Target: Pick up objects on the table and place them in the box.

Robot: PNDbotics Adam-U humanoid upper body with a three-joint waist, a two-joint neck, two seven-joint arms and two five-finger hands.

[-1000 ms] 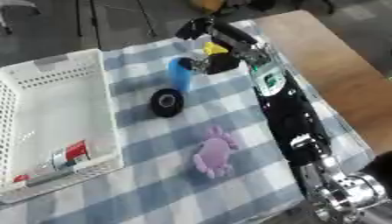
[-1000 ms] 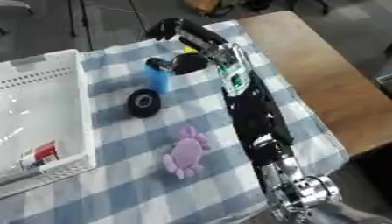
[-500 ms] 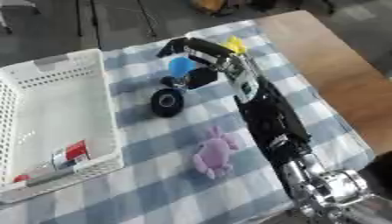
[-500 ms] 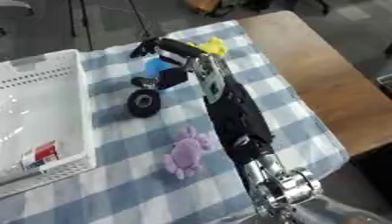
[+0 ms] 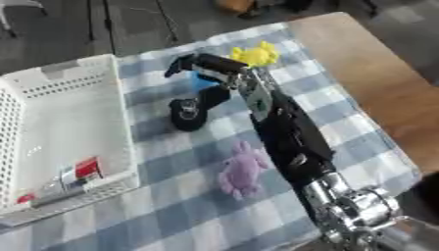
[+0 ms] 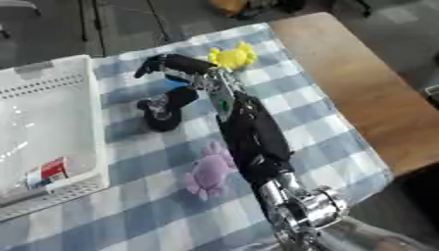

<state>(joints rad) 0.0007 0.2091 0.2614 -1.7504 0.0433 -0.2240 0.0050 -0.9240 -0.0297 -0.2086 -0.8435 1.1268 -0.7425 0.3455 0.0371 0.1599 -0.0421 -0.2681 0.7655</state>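
My right hand (image 5: 199, 67) reaches in from the lower right and hovers over a blue cylinder (image 5: 204, 81), which it mostly hides. Its fingers (image 5: 178, 66) arch past the cylinder's far side while the thumb (image 6: 181, 96) hangs down towards a black roll (image 5: 183, 113). I see nothing held, so the hand is open. A yellow toy (image 5: 256, 53) lies just right of the hand. Beside my forearm lies a purple plush toy (image 5: 242, 169). The white basket (image 5: 120, 147) stands at the left with a red and white item (image 5: 81, 171) inside. My left hand is out of sight.
The checked cloth (image 5: 171, 215) covers the table, and bare wood (image 5: 377, 93) shows along its right side. My right forearm (image 5: 287, 132) lies across the middle of the cloth. Dark floor and stand legs lie beyond the far edge.
My right hand has moved lower and towards the near side, uncovering the yellow toy. The other objects have not moved.
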